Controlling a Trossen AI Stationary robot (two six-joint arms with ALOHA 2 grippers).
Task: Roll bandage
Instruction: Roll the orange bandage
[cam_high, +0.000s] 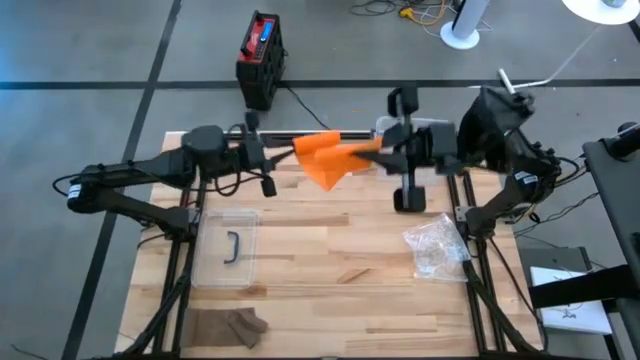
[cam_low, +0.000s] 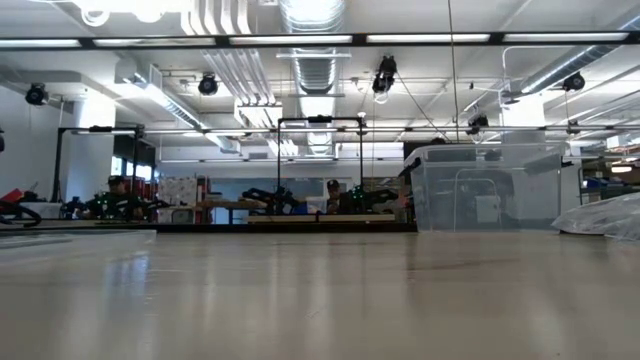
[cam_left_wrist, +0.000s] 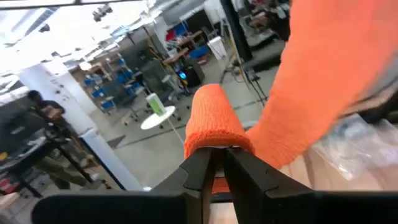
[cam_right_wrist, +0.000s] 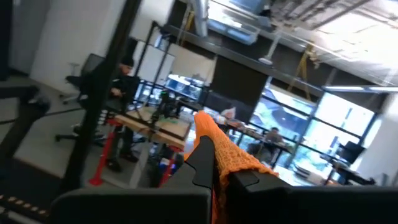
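I am seeing no readable writing anywhere on the table or the gear. I am watching the orange bandage (cam_high: 328, 157), a soft woven strip with a knitted, stretchy texture, hanging in the air above the table's far edge, stretched between both grippers. The left gripper (cam_high: 272, 152) is pinching one end, where the cloth is curling into a rounded roll over its nearly closed fingers (cam_left_wrist: 200, 171). The right gripper (cam_high: 385, 155) is clamping the other end, fingers fully closed on it. The table (cam_high: 300, 270) is pale wooden planks. On it a clear plastic lid is lying toward the left edge, crumpled clear plastic wrap (cam_high: 436, 246) toward the right edge, and a brown cloth (cam_high: 225, 326) near the front-left corner. Behind is a workshop with benches and seated people.
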